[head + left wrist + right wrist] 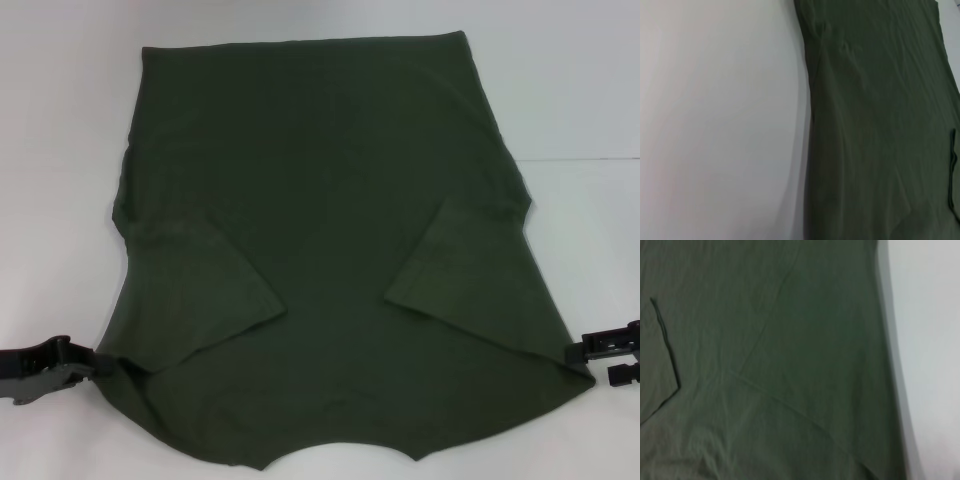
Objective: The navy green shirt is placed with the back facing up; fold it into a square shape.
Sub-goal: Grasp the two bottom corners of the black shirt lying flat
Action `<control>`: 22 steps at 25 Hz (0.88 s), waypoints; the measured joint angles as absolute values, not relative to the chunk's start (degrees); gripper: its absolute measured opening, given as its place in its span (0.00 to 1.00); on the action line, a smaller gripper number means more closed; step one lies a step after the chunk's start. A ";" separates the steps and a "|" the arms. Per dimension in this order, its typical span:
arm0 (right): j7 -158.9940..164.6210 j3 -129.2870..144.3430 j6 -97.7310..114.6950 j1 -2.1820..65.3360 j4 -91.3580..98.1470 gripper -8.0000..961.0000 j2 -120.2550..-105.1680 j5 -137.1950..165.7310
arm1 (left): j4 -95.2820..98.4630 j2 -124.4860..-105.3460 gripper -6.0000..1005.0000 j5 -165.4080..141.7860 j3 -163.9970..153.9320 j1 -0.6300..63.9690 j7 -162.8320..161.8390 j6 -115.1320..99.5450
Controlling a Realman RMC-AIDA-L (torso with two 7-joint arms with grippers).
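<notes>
- Nearest you, the neckline end of the navy green shirt [330, 290] sits at the near table edge, its curved collar cut-out facing the robot and its straight hem lying at the far side.
- Your shirt lies flat, plain side up, on the white table [60, 150], long axis running away from the robot; both sleeves are already turned inward onto the body, leaving two slanted flaps either side of the middle.
- Note the key relation: the cloth lies inward of both grippers, between them, each near shoulder corner just beside one.
- Left gripper [85, 362] sits low at the near left corner, its jaws closed on the cloth edge.
- Right gripper [605, 355] sits at the near right corner, close to the cloth edge; you cannot tell from these views whether its jaws are parted or closed.
- Judging by this, a lengthwise fold, near end carried toward the hem, likely needs both arms together.
</notes>
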State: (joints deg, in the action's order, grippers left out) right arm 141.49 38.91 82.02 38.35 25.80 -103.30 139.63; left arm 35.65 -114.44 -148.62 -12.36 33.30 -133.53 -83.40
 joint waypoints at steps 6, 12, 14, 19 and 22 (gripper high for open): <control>141.37 39.14 80.86 38.71 25.23 0.98 -104.14 139.69 | 35.61 -114.36 0.04 -148.61 -12.30 33.41 -133.51 -83.26; 141.32 39.60 79.93 39.02 25.10 0.98 -104.74 139.77 | 35.59 -114.34 0.04 -148.55 -12.30 33.45 -133.48 -82.87; 141.33 39.92 79.60 39.17 25.06 0.98 -105.03 139.82 | 35.59 -114.34 0.04 -148.48 -12.30 33.46 -133.41 -82.87; 141.25 40.05 78.96 39.30 25.05 0.98 -105.54 139.83 | 35.59 -114.34 0.04 -148.09 -12.30 33.48 -133.28 -82.87; 141.24 40.05 78.65 39.37 25.04 0.97 -105.82 139.73 | 35.56 -114.34 0.04 -148.03 -12.30 33.49 -132.97 -82.91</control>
State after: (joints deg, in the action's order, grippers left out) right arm 141.24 40.05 78.65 39.37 25.04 -105.82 139.73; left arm 35.56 -114.34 -148.03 -12.30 33.49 -132.97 -82.91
